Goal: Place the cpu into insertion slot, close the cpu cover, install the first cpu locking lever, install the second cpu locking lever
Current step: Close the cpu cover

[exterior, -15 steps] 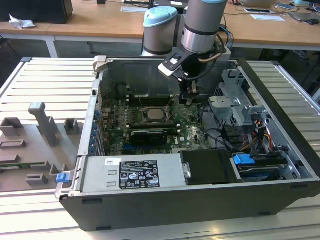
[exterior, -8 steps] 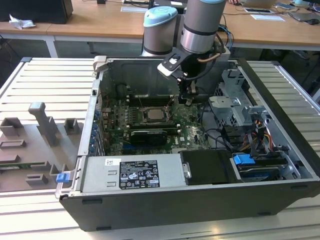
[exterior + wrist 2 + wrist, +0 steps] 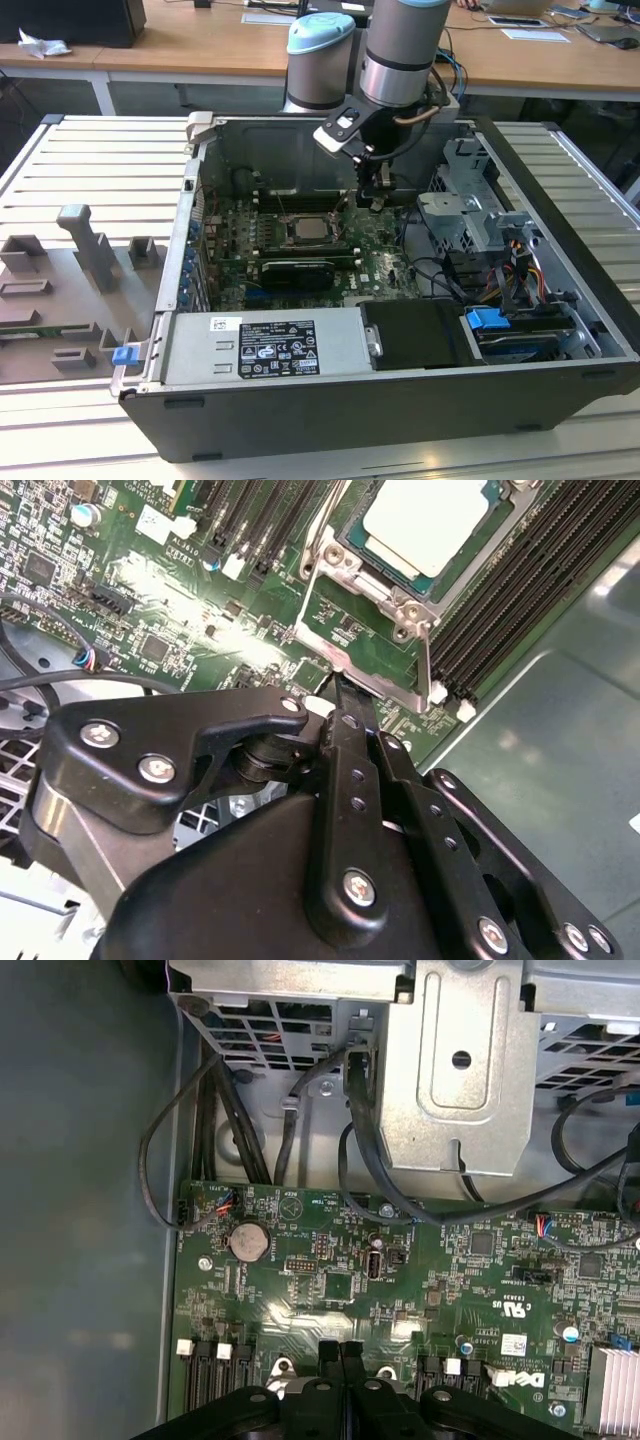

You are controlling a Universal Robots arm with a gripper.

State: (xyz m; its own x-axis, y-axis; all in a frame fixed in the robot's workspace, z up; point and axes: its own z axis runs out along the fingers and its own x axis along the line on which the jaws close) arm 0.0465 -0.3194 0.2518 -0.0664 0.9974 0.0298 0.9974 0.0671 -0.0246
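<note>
Gripper (image 3: pixel 340 1348), fingers pressed together and gripping nothing, hung low over the green motherboard (image 3: pixel 330 1285) just beside a corner of the insertion slot (image 3: pixel 322 575); cpu (image 3: pixel 430 520) lay seated in that slot, cpu cover (image 3: pixel 475 560) standing open beside its pale top, within the open computer case (image 3: pixel 300 425)

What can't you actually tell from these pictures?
- Second wrist view: the cpu is cut off by the picture's edge.
- Same view: what the end effector tip touches is hidden by its own black body.
- Exterior view: the insertion slot is too small to judge whether it is locked.
</note>
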